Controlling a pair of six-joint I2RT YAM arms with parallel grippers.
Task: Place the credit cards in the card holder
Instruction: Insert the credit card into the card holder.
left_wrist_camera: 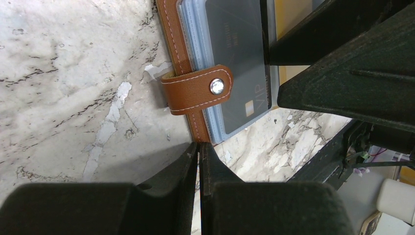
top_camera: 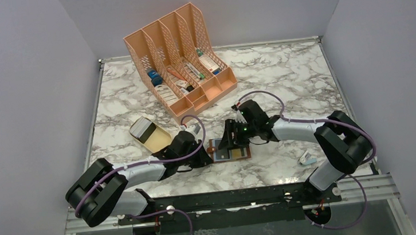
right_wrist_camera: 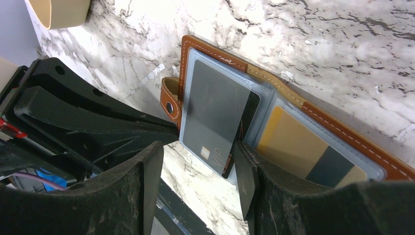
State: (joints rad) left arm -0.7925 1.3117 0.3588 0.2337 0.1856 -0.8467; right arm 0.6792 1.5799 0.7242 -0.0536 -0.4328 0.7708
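— Where is the card holder (top_camera: 243,152)?
— Open flat on the marble surface (top_camera: 282,76), centre of the top view. A dark card (right_wrist_camera: 218,115) lies in its clear sleeve, with a tan card (right_wrist_camera: 288,142) to the right.
— And the pincers?
— The left pincer (left_wrist_camera: 199,147) is clenched, tips at the holder's edge below the snap tab (left_wrist_camera: 198,93). The right pincer (right_wrist_camera: 198,161) is released, straddling the dark card's lower corner.

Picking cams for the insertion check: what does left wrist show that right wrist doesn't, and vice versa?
Left wrist only: the left hand shut, its tips at the edge of the card holder.
Right wrist only: the right hand open, fingers either side of the near end of the dark card; the face of the gold card in the next pocket; a tan box.
Both: the open holder, the dark card in its clear sleeve, the snap tab and its stud.
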